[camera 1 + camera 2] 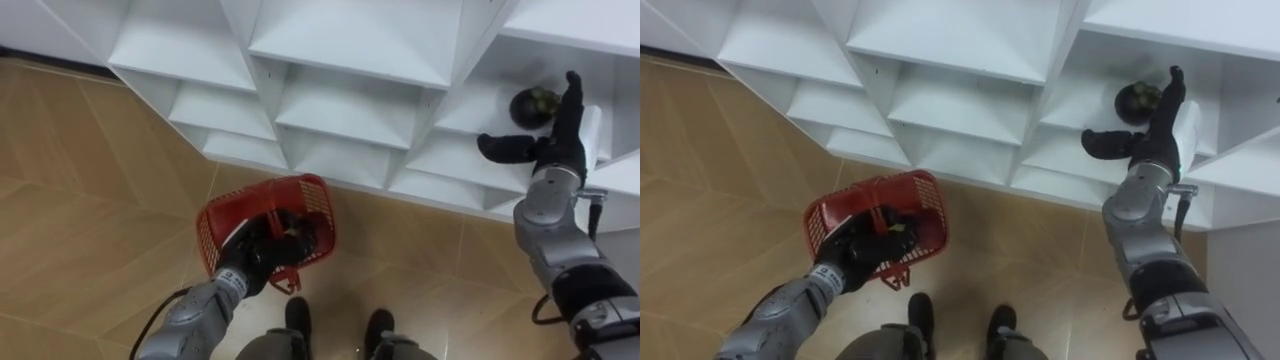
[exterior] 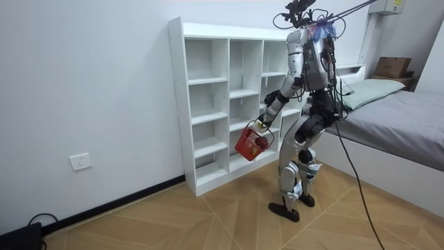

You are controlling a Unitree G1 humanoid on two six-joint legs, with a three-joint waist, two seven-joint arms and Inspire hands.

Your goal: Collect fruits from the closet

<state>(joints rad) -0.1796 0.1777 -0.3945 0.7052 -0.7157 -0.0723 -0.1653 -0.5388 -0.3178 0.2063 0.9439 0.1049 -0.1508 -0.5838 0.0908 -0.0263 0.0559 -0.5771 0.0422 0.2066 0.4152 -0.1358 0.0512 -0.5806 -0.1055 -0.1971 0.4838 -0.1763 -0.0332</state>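
A dark round fruit lies in a compartment of the white closet shelves. My right hand is open just to its right, fingers straight and thumb spread out below the fruit. I cannot tell whether it touches the fruit. My left hand is shut on the handle of a red mesh basket, which hangs over the wooden floor in front of the lower shelves. Something dark and yellowish sits inside the basket; what it is I cannot tell.
I stand close to the shelf unit, facing it. A bed stands behind me at the room view's right, with a cardboard box beyond it. Open wooden floor lies toward the room view's left.
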